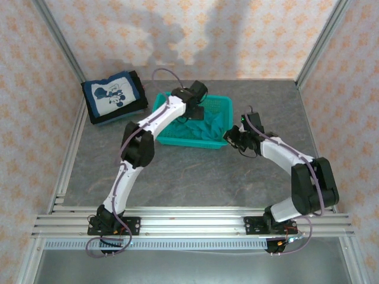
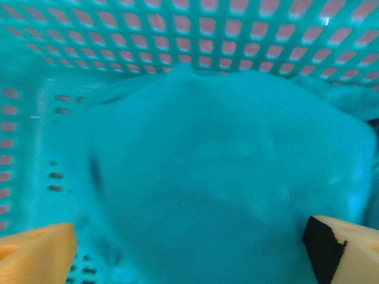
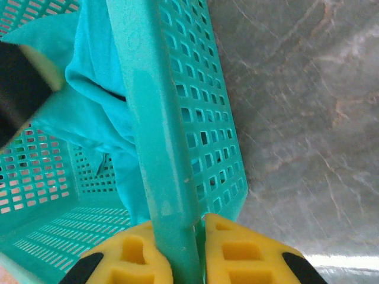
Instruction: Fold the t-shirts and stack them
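Observation:
A crumpled teal t-shirt [image 1: 204, 126] lies inside the teal mesh basket [image 1: 222, 105]. My left gripper [image 1: 190, 113] is down in the basket, open, its yellow fingers [image 2: 35, 254] spread wide on either side of the teal t-shirt [image 2: 225, 177], which bulges between them. My right gripper [image 1: 230, 137] is at the basket's near right corner, shut on the basket rim [image 3: 154, 118], one pad [image 3: 237, 254] on each side. The teal t-shirt [image 3: 89, 112] shows just inside that rim. A folded navy t-shirt with white cartoon print [image 1: 113, 94] rests on black ones at the back left.
The grey table [image 1: 195, 171] lies bare in front of the basket. Patterned walls and metal frame posts [image 1: 59, 41] close in the back and sides. Aluminium rails [image 1: 189, 222] run along the near edge by the arm bases.

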You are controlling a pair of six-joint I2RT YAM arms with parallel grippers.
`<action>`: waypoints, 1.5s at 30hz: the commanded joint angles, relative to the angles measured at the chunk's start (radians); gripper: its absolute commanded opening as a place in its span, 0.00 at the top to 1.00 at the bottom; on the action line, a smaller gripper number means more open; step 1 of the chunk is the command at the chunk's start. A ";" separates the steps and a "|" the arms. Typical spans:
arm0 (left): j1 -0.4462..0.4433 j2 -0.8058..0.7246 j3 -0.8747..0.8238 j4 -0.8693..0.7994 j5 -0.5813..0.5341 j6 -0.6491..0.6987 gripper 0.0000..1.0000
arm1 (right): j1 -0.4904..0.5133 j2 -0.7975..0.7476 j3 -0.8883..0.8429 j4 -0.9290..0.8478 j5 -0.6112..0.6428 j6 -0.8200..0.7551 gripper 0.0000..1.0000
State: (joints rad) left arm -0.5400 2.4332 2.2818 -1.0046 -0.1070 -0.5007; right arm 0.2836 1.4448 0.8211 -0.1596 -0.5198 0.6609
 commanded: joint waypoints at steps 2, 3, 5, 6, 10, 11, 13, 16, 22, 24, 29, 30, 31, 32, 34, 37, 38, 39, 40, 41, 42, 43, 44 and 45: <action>-0.030 0.081 0.028 -0.046 -0.001 -0.029 0.00 | 0.009 -0.081 -0.069 -0.052 -0.023 0.069 0.96; -0.042 0.100 0.041 -0.059 -0.001 -0.025 0.00 | 0.008 -0.092 -0.076 -0.054 -0.018 0.072 0.96; -0.063 0.138 0.070 -0.093 -0.005 -0.006 0.02 | 0.009 -0.112 -0.085 -0.051 -0.014 0.086 0.96; -0.067 0.152 0.077 -0.104 0.000 0.000 0.06 | 0.009 -0.116 -0.086 -0.044 -0.015 0.095 0.96; -0.059 0.179 0.079 -0.099 0.129 0.060 0.95 | 0.009 -0.120 -0.071 -0.033 -0.002 0.134 0.96; -0.059 0.169 0.085 -0.092 0.153 0.084 1.00 | 0.008 -0.120 -0.062 -0.036 0.015 0.149 0.96; -0.049 0.125 0.135 -0.104 0.130 0.102 1.00 | 0.003 -0.108 -0.040 -0.056 0.053 0.165 0.96; -0.016 -0.012 0.219 -0.082 0.151 0.097 1.00 | -0.023 -0.085 -0.019 -0.087 0.103 0.202 0.96; 0.039 -0.332 0.318 -0.043 0.168 0.057 1.00 | -0.131 -0.073 -0.050 -0.073 0.184 0.314 0.96; 0.050 -0.416 0.337 -0.066 0.175 0.052 1.00 | -0.172 -0.075 -0.051 -0.095 0.231 0.337 0.96; 0.054 -0.600 0.179 -0.092 0.204 0.049 1.00 | -0.287 -0.059 -0.063 -0.069 0.317 0.442 0.96; 0.054 -0.626 0.110 -0.078 0.208 0.046 1.00 | -0.305 -0.057 -0.062 -0.070 0.336 0.462 0.96; 0.055 -0.655 0.013 -0.051 0.206 0.041 1.00 | -0.322 -0.059 -0.063 -0.069 0.364 0.486 0.96; 0.054 -0.680 -0.073 -0.013 0.214 0.031 1.00 | -0.335 -0.067 -0.072 -0.052 0.400 0.508 0.96; 0.052 -0.703 -0.235 0.077 0.260 0.002 1.00 | -0.358 -0.078 -0.090 -0.027 0.453 0.568 0.96; 0.015 -0.652 -0.340 0.145 0.291 0.005 1.00 | -0.374 -0.064 -0.083 -0.019 0.498 0.642 0.96; -0.002 -0.624 -0.359 0.166 0.300 0.011 1.00 | -0.373 -0.055 -0.080 -0.018 0.520 0.667 0.96; -0.012 -0.601 -0.377 0.194 0.322 0.004 1.00 | -0.373 -0.051 -0.082 -0.012 0.537 0.699 0.96; -0.025 -0.571 -0.407 0.242 0.350 -0.010 1.00 | -0.374 -0.044 -0.092 0.003 0.557 0.740 0.96; -0.033 -0.540 -0.425 0.276 0.383 -0.021 1.00 | -0.375 -0.036 -0.101 0.023 0.582 0.779 0.97; -0.040 -0.504 -0.434 0.283 0.396 -0.027 1.00 | -0.375 -0.027 -0.105 0.036 0.597 0.811 0.97; -0.046 -0.468 -0.436 0.282 0.398 -0.028 0.98 | -0.375 -0.008 -0.102 0.057 0.608 0.835 0.97; -0.050 -0.447 -0.440 0.284 0.405 -0.029 0.78 | -0.375 0.017 -0.088 0.070 0.613 0.842 0.97; -0.050 -0.436 -0.446 0.284 0.400 -0.029 0.57 | -0.375 0.039 -0.067 0.067 0.618 0.839 0.97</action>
State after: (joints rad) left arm -0.5808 2.0678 1.8153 -0.7765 0.2436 -0.5068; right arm -0.0814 1.4212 0.7528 -0.0715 0.0303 1.3590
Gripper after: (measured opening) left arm 0.271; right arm 0.134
